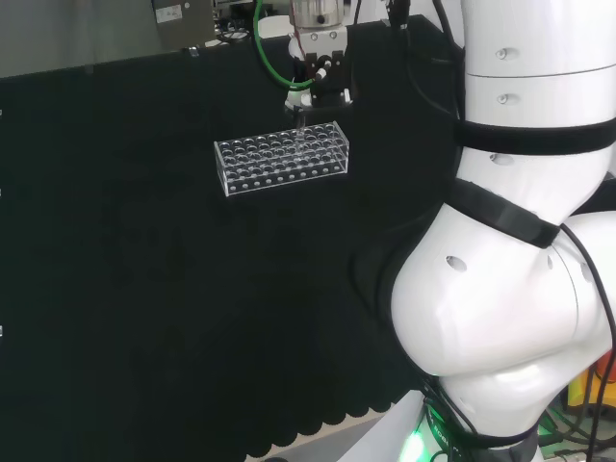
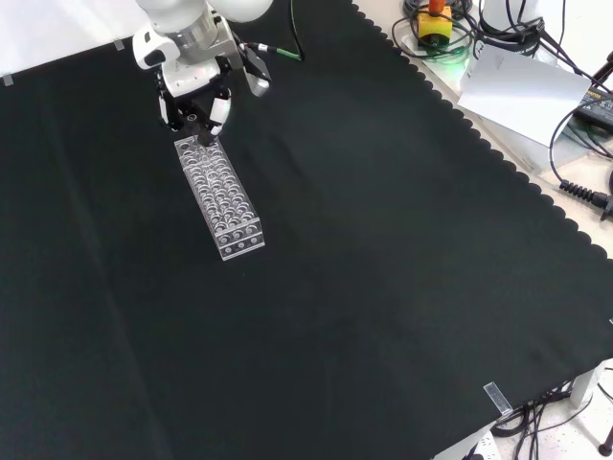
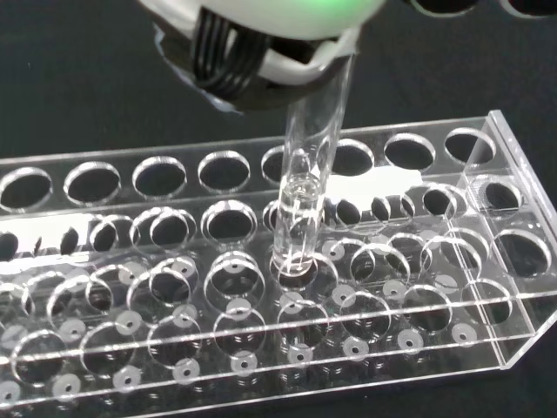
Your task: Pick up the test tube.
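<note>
The test tube (image 3: 306, 187) stands upright in a hole of the clear rack (image 3: 487, 287), near one end, its top pinched between the curled fingers of the hand (image 3: 261, 52) above it. The rack sits on the black cloth (image 2: 383, 287). I'd say a straight, vertical lift matters most, so the tube clears its hole without dragging the rack along.

Head and front views share the rack (image 1: 281, 157); wrist close.
</note>
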